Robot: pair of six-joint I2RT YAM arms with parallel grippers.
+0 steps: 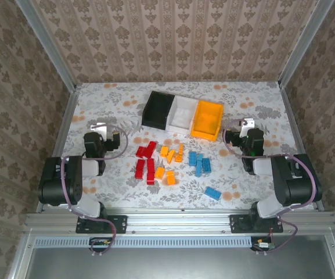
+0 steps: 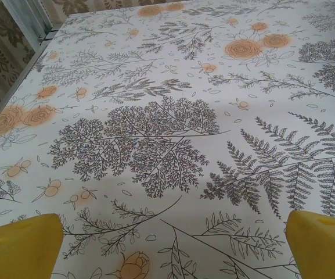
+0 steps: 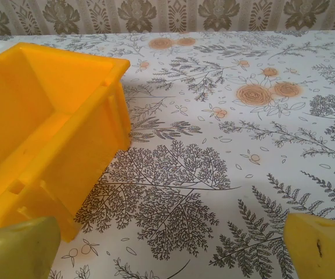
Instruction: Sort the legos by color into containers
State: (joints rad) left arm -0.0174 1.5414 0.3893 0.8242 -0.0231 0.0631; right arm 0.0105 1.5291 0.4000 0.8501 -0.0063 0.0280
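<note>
Legos [image 1: 170, 164] nearest, loose on the flowered surface [image 1: 260, 99] between the two arms: noted one blue brick [image 1: 213, 193] apart at the near right, then red bricks [image 1: 146, 160] at left, orange bricks [image 1: 168, 152] in the middle and blue bricks [image 1: 199, 164] at right, roughly grouped by color. Found the left tool [image 2: 170, 247] spread wide over bare surface, left of the reds, grasping nothing. Found the right tool [image 3: 170, 247] likewise released and empty, close to the outer wall of the orange-yellow bin [image 3: 68, 151]. Saw, farthest back, the containers [image 1: 183, 125] joined in a row: black bin [image 1: 154, 110] at left, white bin [image 1: 184, 110] in the middle, orange-yellow at right.
</note>
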